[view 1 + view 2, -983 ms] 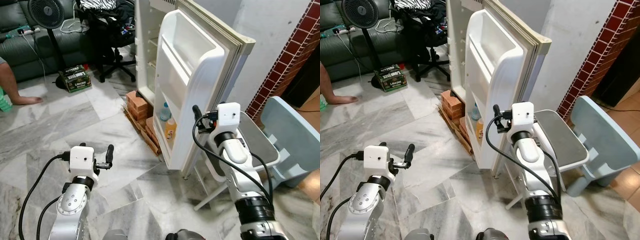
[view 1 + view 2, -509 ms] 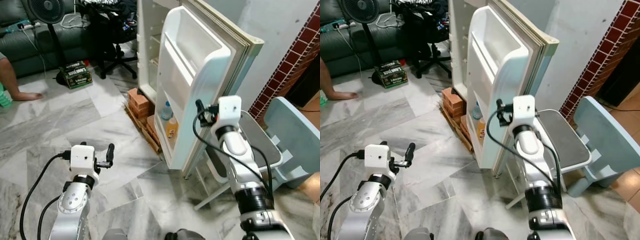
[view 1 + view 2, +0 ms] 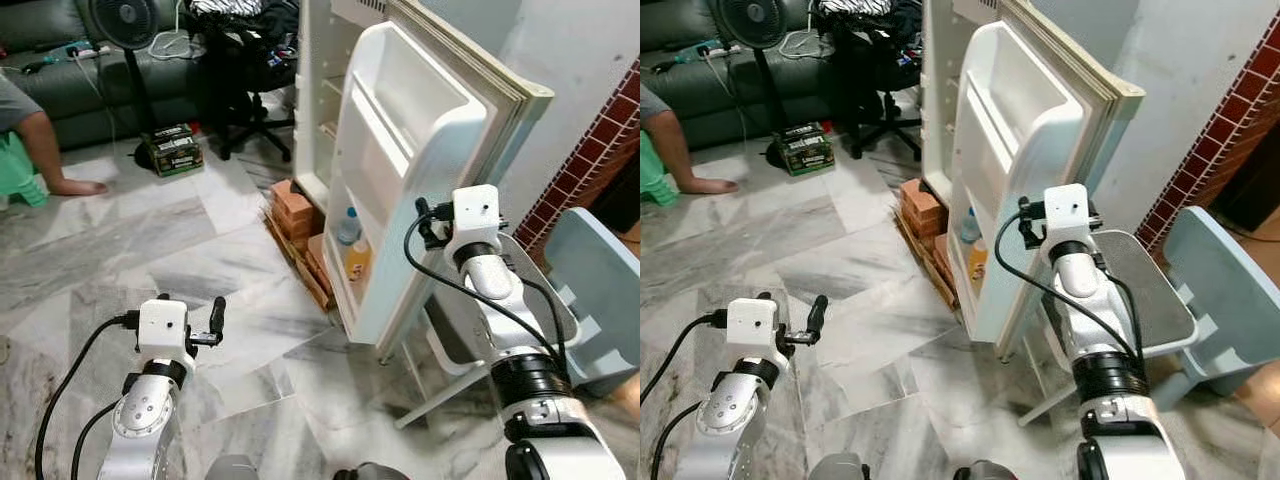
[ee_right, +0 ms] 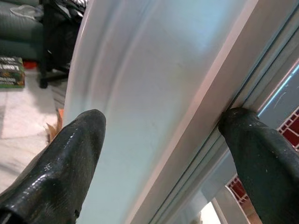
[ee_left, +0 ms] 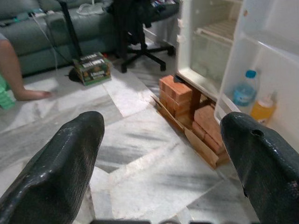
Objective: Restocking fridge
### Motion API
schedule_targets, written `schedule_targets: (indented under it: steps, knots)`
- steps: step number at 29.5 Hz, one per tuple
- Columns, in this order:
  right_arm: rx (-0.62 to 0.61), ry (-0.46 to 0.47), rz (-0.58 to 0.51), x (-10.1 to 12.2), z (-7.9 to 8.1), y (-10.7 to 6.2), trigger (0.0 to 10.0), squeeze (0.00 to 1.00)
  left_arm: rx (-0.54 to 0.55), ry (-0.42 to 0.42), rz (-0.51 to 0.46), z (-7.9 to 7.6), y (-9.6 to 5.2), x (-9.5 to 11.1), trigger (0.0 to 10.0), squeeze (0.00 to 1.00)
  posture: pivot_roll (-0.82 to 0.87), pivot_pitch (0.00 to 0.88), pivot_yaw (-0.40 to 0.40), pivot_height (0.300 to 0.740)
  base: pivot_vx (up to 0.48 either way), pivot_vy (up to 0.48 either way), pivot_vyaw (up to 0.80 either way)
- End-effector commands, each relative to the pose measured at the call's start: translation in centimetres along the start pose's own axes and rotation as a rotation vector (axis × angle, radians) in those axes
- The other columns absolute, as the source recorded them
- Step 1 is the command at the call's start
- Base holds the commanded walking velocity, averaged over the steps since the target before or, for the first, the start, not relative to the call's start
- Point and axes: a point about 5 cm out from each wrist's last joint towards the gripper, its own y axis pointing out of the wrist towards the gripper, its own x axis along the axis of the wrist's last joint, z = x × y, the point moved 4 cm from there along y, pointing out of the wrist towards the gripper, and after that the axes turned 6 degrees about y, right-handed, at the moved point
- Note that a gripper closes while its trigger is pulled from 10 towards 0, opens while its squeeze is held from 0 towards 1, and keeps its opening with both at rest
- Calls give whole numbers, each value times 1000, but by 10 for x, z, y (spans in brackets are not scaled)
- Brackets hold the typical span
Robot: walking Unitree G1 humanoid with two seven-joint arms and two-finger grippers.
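Fridge door (image 3: 420, 170) wider, bricks (image 3: 295, 205) underneath

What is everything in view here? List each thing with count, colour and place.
White fridge door: one, open, ahead.
Clear water bottle: one, blue cap, bottom door shelf.
Orange-filled bottle: one, beside it.
Red bricks: stack, under the fridge.
Black standing fan: one, by the dark sofa.
Black office chair: one, clothes piled on.
Pale blue chair: one, right.
Person's leg: one, far left.
Left gripper: open, over the marble floor.
Right gripper: open, straddling the door's edge.
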Motion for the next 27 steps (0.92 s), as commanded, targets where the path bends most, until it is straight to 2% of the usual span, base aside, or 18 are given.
schedule_targets:
  steps: [1, 5, 9, 12, 13, 15, 16, 18, 19, 22, 23, 25, 26, 27]
  knots:
    - [-129, 14, 70, -14, -38, 0, 10000, 0, 6, 4, -2, 2, 0, 2, 10000, 0, 110, 0, -39, 740, 0, 0, 0]
    - [-161, 5, 70, -9, -55, 3, 10000, 0, 10, 7, -2, 4, 0, 2, 10000, 0, 112, 0, -41, 740, 0, 0, 0]
    - [-164, 21, 79, -12, -60, 0, 10000, 0, 13, 8, -1, 4, -1, 2, 10000, 0, 117, 0, -46, 740, 0, 0, 0]
    - [-142, 38, 90, -19, -57, -10, 10000, 0, 16, 7, 1, 4, -2, 1, 10000, 0, 115, 0, -50, 740, 0, 0, 0]
    - [-120, 56, 97, -26, -54, -18, 10000, 0, 16, 6, 4, 3, -3, 0, 10000, 0, 110, 0, -48, 740, 0, 0, 0]
    - [-111, 65, 100, -29, -52, -21, 10000, 0, 16, 5, 5, 3, -4, 0, 10000, 0, 110, 0, -48, 740, 0, 0, 0]
    - [-98, 76, 118, -38, -48, -34, 10000, 0, 13, 5, 9, 2, -4, -1, 10000, 0, 101, 0, -43, 740, 0, 0, 0]
    - [-122, 77, 145, -48, -50, -48, 10000, 0, 4, 6, 11, 1, -3, -1, 10000, 0, 93, 0, -38, 740, 0, 0, 0]
    - [-131, 92, 152, -51, -51, -50, 10000, 1000, 2, 6, 11, 1, -2, -1, 10000, 0, 91, 0, -37, 740, 0, 0, 0]
    - [-173, 99, 168, -56, -56, -55, 10000, 1000, -1, 8, 11, 1, -1, -1, 10000, 0, 87, 0, -31, 740, 0, 0, 0]
    - [-234, 100, 153, -54, -65, -57, 10000, 1000, -5, 9, 10, 1, 0, 0, 10000, 0, 85, 0, -27, 740, 0, 0, 0]
    - [-268, 113, 131, -49, -69, -53, 10000, 980, -9, 11, 8, 1, 1, 0, 10000, 0, 84, 0, -25, 740, 0, 0, 0]
    - [-283, 121, 94, -40, -71, -47, 10000, 800, -11, 12, 8, 0, 2, 1, 10000, 0, 85, 0, -22, 740, 0, 0, 0]
    - [-285, 122, 81, -36, -72, -46, 10000, 800, -12, 12, 7, 0, 2, 1, 10000, 0, 85, 0, -22, 740, 0, 0, 0]
